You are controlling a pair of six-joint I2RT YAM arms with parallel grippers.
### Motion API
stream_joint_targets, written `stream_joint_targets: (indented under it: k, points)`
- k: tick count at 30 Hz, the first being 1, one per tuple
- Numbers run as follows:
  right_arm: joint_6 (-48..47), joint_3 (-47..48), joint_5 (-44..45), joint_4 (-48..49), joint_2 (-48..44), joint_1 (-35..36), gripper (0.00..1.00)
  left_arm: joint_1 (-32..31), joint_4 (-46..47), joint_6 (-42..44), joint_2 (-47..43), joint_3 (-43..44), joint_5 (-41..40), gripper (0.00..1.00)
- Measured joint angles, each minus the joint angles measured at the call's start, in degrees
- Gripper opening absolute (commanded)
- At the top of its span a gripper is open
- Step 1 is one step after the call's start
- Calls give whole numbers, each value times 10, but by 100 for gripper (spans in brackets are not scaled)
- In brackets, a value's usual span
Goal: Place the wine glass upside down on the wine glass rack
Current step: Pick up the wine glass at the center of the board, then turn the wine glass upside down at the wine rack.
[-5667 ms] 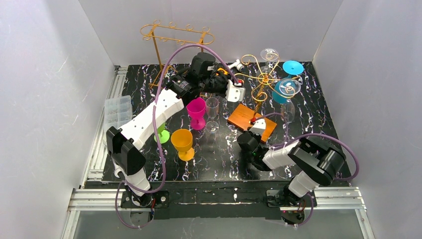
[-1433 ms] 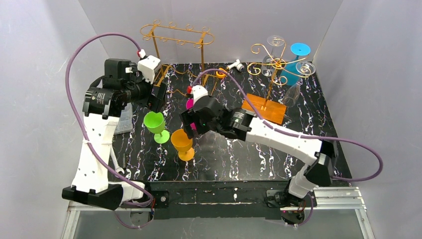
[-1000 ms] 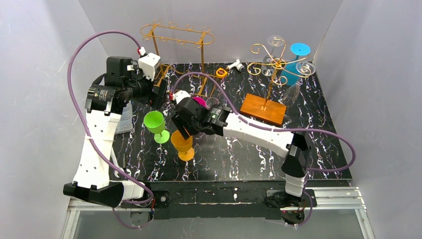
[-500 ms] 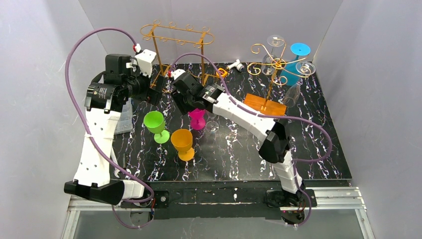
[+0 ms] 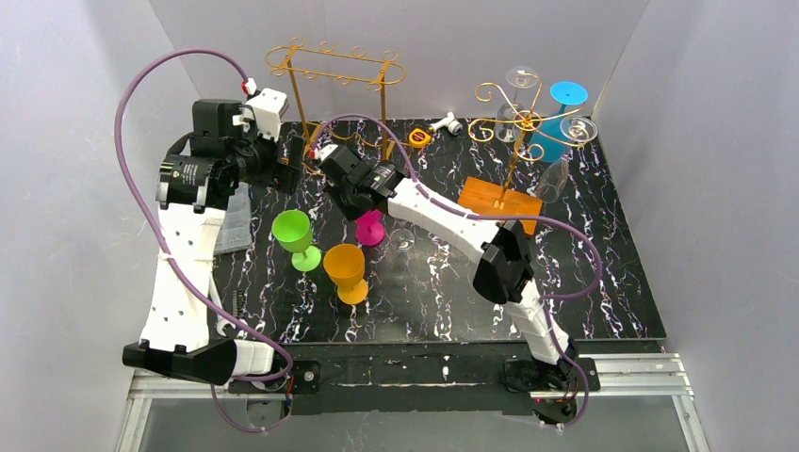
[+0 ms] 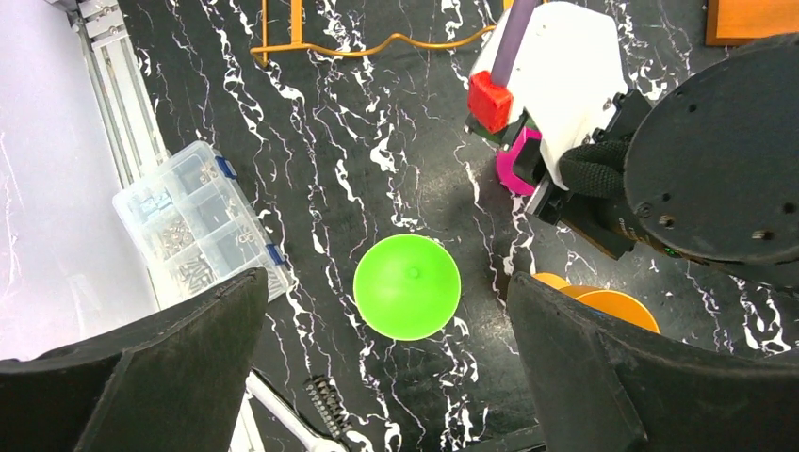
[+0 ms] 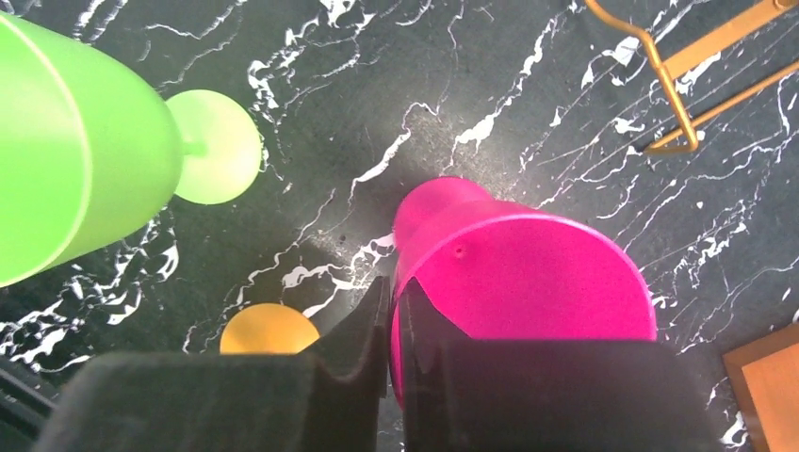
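Right gripper (image 7: 391,294): clenched on the rim of the pink glass (image 7: 528,273). Wrist view shows one finger outside the bowl wall and the other inside, with the wall in the thin gap between them. The grip is on the rim's near-left side as that camera sees it.

Pink glass: upright, mouth up, directly beneath the right gripper. In the top view only its foot (image 5: 369,229) shows, and it appears to rest on the table (image 5: 584,282); the bowl is hidden under the wrist. It stands left of centre, towards the back.

Neighbours: green glass (image 5: 292,232) to the left, orange glass (image 5: 345,266) nearer the arm bases, clear glass (image 5: 402,232) just beside the pink foot on the right. All are upright and apart from the pink one.

Racks: back rack (image 5: 334,68) is behind the pink glass, near it. Right rack (image 5: 513,121), on a wooden base (image 5: 499,201), is well apart to the right. Clear glasses and a blue one (image 5: 558,111) hang there, foot up.

Left gripper (image 6: 386,282): released, fingers spread wide, nothing between them. It hangs high over the green glass, left of the right gripper. A parts box (image 6: 198,221) lies at the table's left edge.
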Motion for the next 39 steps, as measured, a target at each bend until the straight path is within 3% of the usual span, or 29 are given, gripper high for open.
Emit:
stream_joint_targets:
  k: [6, 13, 19, 26, 36, 39]
  points:
    - [-1, 74, -9, 4, 4, -2, 5, 12, -18, -20, 7, 40, 21, 98]
    - [-1, 54, -14, 66, -78, -3, 1, 15, -45, -35, 32, 139, 53, 95]
    - [-1, -62, -10, 157, -262, -3, 1, 16, -65, -14, 23, 153, 145, 94]
    - [10, -248, -26, 282, -467, -1, 1, 16, -61, 7, 0, 90, 237, 98]
    - [52, -329, -83, 345, -505, 2, 1, 16, -7, -9, 29, 38, 326, 98]
    - [58, -339, -92, 360, -506, 5, 1, 16, 9, -13, 33, 30, 336, 92]
